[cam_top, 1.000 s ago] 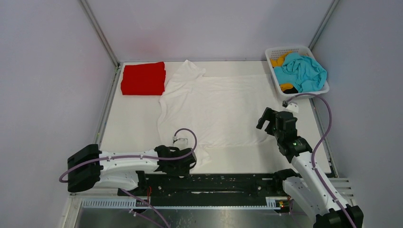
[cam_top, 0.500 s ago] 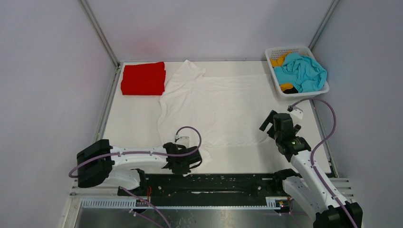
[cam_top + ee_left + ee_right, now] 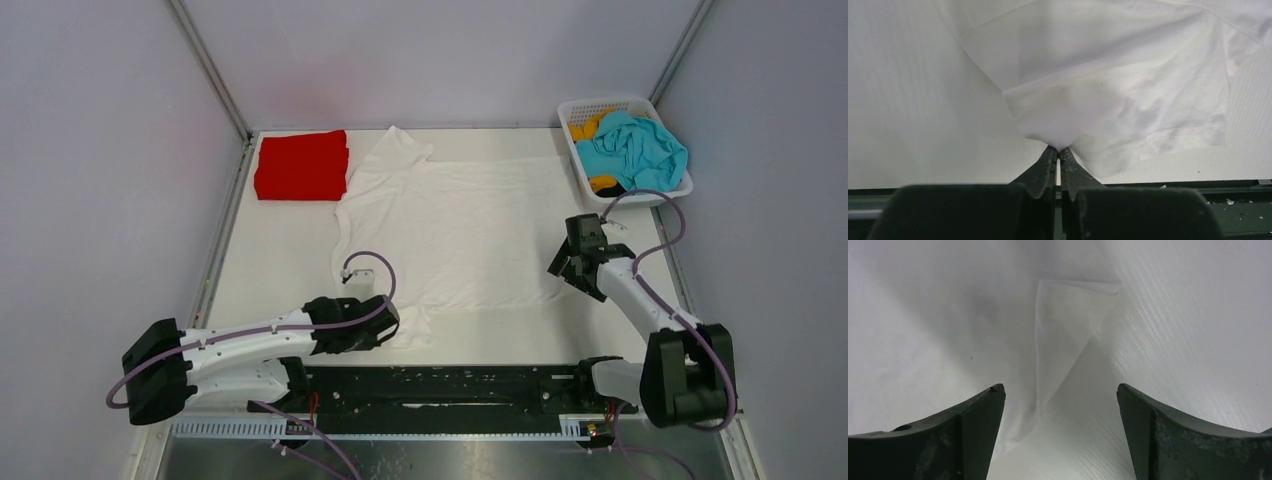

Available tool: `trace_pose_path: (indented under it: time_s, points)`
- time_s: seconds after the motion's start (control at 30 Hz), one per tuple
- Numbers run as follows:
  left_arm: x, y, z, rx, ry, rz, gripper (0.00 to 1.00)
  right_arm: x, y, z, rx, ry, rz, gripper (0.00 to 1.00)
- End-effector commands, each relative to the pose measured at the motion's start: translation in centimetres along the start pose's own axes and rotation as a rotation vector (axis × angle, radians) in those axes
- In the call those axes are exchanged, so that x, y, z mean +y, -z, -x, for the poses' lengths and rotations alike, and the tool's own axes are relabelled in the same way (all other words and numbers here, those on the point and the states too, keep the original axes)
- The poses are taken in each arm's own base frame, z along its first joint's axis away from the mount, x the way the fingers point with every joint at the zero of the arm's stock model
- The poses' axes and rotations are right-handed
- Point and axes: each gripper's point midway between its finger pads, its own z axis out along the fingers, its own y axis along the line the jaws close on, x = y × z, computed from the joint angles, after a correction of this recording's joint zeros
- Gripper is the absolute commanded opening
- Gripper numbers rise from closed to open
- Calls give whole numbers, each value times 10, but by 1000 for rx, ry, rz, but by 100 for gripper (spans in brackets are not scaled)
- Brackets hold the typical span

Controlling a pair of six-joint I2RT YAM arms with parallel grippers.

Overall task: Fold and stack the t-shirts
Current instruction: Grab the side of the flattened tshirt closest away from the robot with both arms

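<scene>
A white t-shirt [image 3: 455, 225] lies spread across the middle of the table. My left gripper [image 3: 385, 322] is shut on its near left sleeve edge; in the left wrist view [image 3: 1058, 148] the cloth [image 3: 1108, 100] bunches at the closed tips. My right gripper [image 3: 562, 268] is open at the shirt's near right corner; in the right wrist view [image 3: 1060, 390] the hem corner [image 3: 1068, 315] lies between and ahead of the fingers. A folded red t-shirt [image 3: 301, 165] lies at the far left. Teal [image 3: 635, 150] and orange-yellow [image 3: 590, 126] shirts sit in the basket.
A white lattice basket [image 3: 580, 107] stands at the far right corner. Grey walls with metal posts enclose the table on three sides. A black rail [image 3: 450, 385] runs along the near edge between the arm bases.
My right arm has lowered its gripper to the shirt's near right corner. My left gripper has moved forward and pulled the sleeve edge with it.
</scene>
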Motion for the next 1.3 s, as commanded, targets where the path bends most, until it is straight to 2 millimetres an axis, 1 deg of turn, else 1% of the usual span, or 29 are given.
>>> trace_pose_path:
  time_s: [0.0,0.1,0.17,0.23,0.3,0.37,0.5,0.63,0.8,0.87,0.93,1.0,1.13,1.27]
  points:
    - [1,-2,7,-47,-13,-19,0,9,-7,7,68,11,-13,90]
    - [0,-3,7,-50,-8,-36,0,11,-16,10,106,26,-51,89]
    - [0,-3,8,-56,0,-37,0,11,-23,8,133,28,-66,85]
    - [-1,-4,9,-62,6,-41,0,11,-27,6,154,31,-77,76]
    - [-2,-4,9,-63,10,-48,0,7,-32,3,167,26,-98,68]
    - [-3,-3,10,-65,12,-50,0,1,-35,0,179,15,-120,58]
    - [-1,-3,13,-72,17,-52,0,-7,-41,-2,192,-16,-146,51]
    - [-2,-2,15,-73,21,-61,0,-7,-42,-3,199,-27,-133,37]
    - [-14,1,18,-67,35,-125,0,-5,-39,-1,186,-30,-106,25]
    - [-21,3,22,-63,42,-159,0,-3,-36,1,176,-30,-92,17]
    - [-27,5,29,-65,57,-195,0,-1,-34,1,178,-30,-72,9]
    - [-31,7,41,-78,80,-227,0,3,-32,2,181,-28,-49,1]
    - [-41,16,75,-123,141,-295,0,8,-26,8,166,-31,-17,0]
    - [-48,27,114,-192,173,-336,0,15,-20,17,158,-22,16,0]
